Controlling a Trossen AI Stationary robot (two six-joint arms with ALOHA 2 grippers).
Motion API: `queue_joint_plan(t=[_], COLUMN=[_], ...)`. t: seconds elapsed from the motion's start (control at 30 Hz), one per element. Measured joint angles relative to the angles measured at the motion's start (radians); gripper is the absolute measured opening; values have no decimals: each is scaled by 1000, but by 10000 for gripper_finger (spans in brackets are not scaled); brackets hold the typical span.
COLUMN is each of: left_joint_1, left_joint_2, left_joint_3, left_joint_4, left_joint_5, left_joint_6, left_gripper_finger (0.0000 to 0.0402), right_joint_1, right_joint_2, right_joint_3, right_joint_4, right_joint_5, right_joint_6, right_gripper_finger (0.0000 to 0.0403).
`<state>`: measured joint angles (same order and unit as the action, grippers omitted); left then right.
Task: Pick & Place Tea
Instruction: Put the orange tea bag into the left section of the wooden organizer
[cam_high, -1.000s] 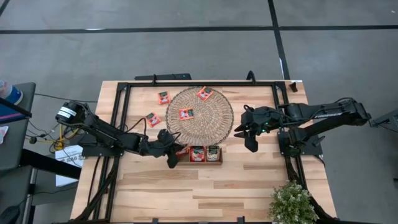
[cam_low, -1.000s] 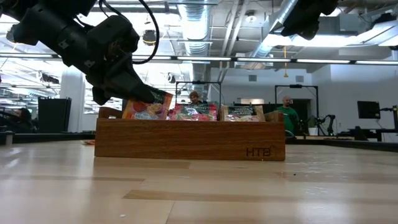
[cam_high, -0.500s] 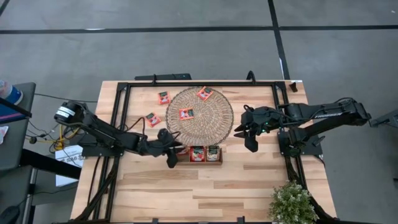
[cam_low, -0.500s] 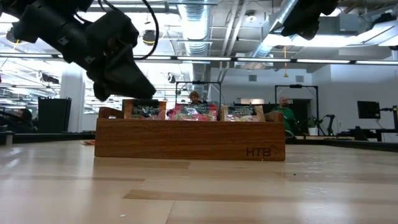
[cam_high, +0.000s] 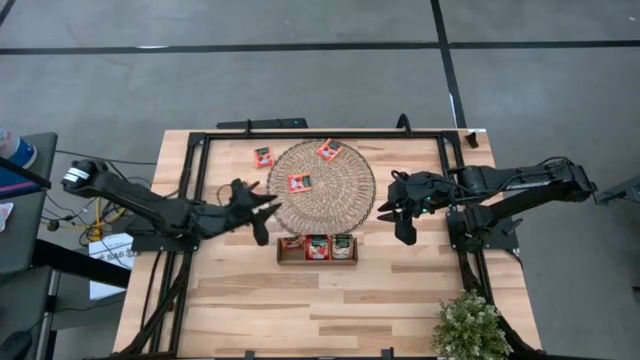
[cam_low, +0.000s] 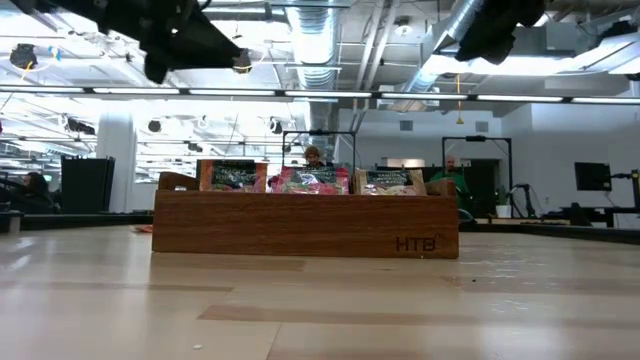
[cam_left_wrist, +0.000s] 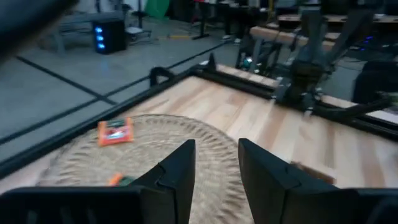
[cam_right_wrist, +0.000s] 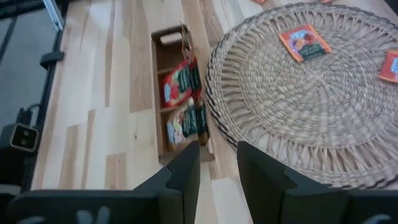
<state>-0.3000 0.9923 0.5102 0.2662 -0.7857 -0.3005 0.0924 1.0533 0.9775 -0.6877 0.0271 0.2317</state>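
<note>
Left gripper (cam_high: 262, 205) at left edge of woven mat (cam_high: 345, 195), centre-left of high view, fingers apart, nothing between them. Right gripper (cam_high: 393, 220) at mat's right edge, fingers apart, empty. Tea sachets (cam_high: 299, 182) on mat centre and top, two on table upper left, more standing in wooden tray (cam_low: 305, 225) below mat.

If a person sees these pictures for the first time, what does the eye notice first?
Probably the round woven mat at the table's middle, with two red tea sachets on it. Just in front sits the wooden tray, all three compartments filled. The left gripper and right gripper flank the mat.
</note>
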Motion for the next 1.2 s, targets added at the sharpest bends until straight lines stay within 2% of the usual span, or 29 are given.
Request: queue_joint_plan(t=[0.1,0.2,0.37,0.47,0.57,0.77,0.9,1.07,1.2], left_joint_1=[12,37,82,99,100,112,187,349,518], left_joint_2=[-58,-103,-119,-118,-118,-118,-110,-68,11], left_joint_3=[0,0,0,0,0,0,33,86,144], left_joint_4=[-120,-232,-302,-312,-304,-259,-256,-259,-288], left_joint_5=[-4,39,147,152,129,148,283,473,695], left_joint_6=[-77,-187,-283,-292,-295,-261,-224,-159,-159], left_gripper_finger=[114,114,114,114,114,114,114,114,114], right_joint_1=[-14,-29,-36,-36,-36,-38,-38,-39,-43], right_joint_2=[-15,-45,-132,-199,-290,-507,-611,-711,-758], right_joint_3=[0,0,0,-6,-97,-372,-497,-577,-602], right_joint_4=[-36,-75,-77,-70,16,267,366,418,404], right_joint_5=[0,29,110,147,161,163,163,192,214], right_joint_6=[-5,-26,-47,-48,-32,85,116,110,110], right_gripper_finger=[98,98,98,98,98,98,98,98,98])
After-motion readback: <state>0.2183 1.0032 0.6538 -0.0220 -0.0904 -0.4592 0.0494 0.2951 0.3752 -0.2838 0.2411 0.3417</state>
